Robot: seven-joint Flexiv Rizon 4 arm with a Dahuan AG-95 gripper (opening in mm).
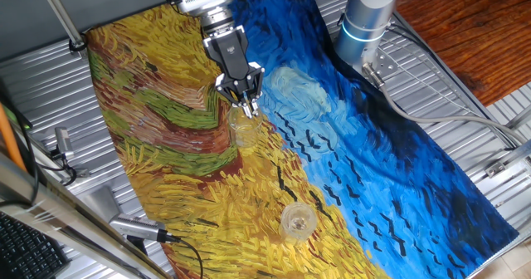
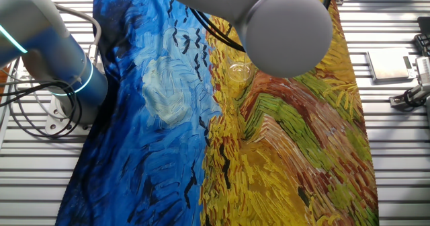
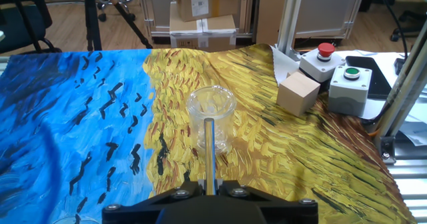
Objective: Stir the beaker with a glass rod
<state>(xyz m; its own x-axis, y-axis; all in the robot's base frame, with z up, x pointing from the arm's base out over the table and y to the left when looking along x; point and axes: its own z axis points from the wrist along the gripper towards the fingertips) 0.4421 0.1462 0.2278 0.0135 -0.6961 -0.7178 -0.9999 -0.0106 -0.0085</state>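
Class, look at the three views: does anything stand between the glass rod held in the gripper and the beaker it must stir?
Nothing visible does. The gripper holds the glass rod pointing at the beaker, with only painted cloth around it. The wooden block sits off to the side.

OBSTACLES: wooden block [image 3: 298, 93] and two button boxes [image 3: 347, 89] at worktop [image 3: 80, 131] edge | beaker [image 3: 211, 119] directly ahead of pincer [image 3: 208, 192] | FREE: blue cloth side open

Beaker [image 3: 211, 119]: small clear glass cylinder, upright on the table's painted cloth. Glass rod [image 3: 209, 154]: thin, clear, straight, pointing toward the beaker.
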